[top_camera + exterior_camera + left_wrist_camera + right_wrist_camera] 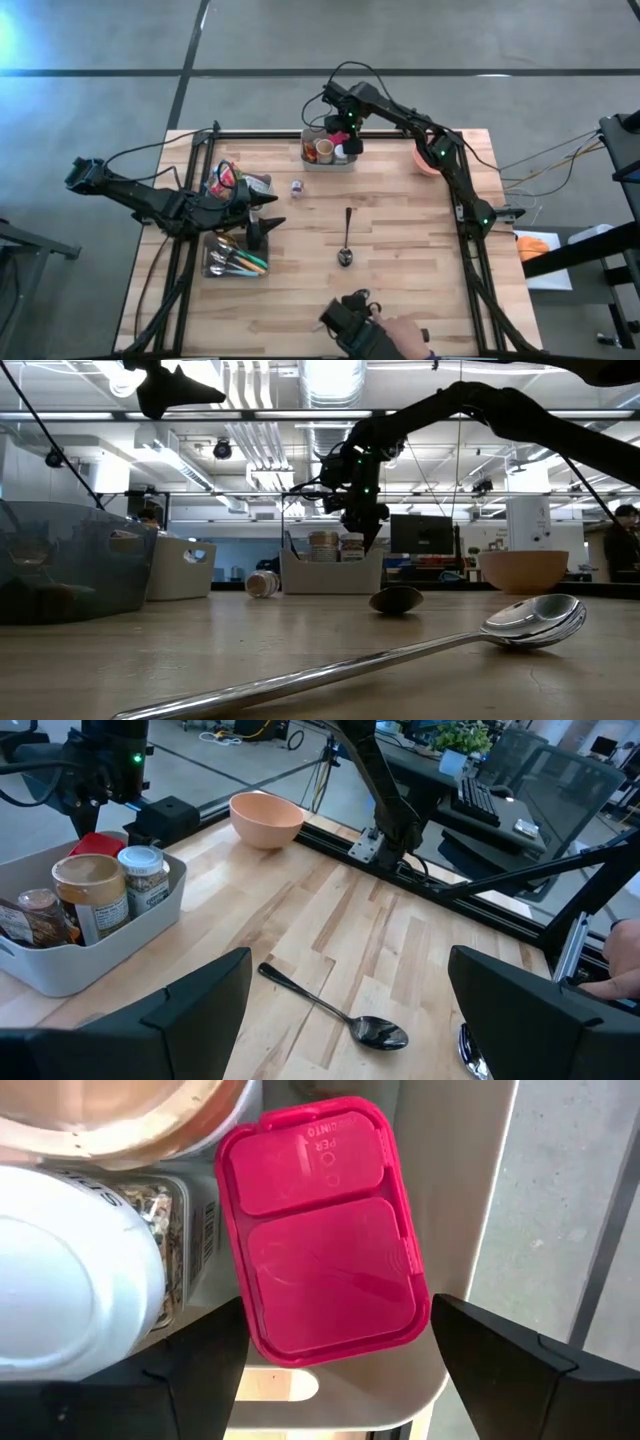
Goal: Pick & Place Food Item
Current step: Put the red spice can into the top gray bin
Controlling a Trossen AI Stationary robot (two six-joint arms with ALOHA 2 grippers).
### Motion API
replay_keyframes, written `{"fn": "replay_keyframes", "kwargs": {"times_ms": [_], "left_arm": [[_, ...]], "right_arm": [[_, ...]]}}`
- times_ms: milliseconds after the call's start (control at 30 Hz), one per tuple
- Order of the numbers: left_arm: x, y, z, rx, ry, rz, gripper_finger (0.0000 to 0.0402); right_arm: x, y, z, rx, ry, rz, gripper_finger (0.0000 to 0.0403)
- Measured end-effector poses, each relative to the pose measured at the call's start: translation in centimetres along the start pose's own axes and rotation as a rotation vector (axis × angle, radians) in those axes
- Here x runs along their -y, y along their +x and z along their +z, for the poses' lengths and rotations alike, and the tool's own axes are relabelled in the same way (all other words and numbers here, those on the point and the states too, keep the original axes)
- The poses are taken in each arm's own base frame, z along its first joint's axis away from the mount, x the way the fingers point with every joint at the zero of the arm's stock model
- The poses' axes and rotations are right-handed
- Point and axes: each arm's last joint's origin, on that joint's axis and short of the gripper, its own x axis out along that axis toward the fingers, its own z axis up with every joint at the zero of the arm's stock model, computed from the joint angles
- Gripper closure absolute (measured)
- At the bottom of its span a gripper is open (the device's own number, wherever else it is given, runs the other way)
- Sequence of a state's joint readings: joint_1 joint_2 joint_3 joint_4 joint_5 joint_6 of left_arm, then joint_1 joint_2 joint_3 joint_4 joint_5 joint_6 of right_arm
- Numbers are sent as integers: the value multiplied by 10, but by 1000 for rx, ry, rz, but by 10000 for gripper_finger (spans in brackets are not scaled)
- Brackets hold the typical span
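Red-lidded container (325, 1230) sits in the grey bin (312, 160), directly below and between the right gripper's (335, 1365) spread fingers, not yet gripped. Step: approach for pick. Next: descend w/ fingers straddling lid, then close. Left gripper (345, 1010) idle, fingers apart

On the red flip-top lid (325, 1230) in the right wrist view, small raised letters near its hinged end read, upside down, something like "PER"; a second moulded line above them is too faint to make out. Beside that lid, the clear spice jar (165, 1230) carries a partly hidden label, with a barcode strip.
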State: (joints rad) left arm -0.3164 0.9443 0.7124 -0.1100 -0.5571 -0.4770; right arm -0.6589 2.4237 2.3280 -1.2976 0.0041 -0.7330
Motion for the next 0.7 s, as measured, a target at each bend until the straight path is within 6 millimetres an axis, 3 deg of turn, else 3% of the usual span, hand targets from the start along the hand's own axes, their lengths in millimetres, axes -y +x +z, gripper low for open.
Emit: {"fn": "replay_keyframes", "kwargs": {"times_ms": [200, 500, 700], "left_arm": [[0, 0, 0, 0, 0, 0, 60], [0, 0, 0, -1, 0, 0, 60], [0, 0, 0, -5, 0, -9, 60]], "right_arm": [[-1, 0, 1, 0, -4, 1, 104], [-2, 0, 2, 4, -5, 4, 200], [-2, 0, 2, 3, -1, 4, 195]]}}
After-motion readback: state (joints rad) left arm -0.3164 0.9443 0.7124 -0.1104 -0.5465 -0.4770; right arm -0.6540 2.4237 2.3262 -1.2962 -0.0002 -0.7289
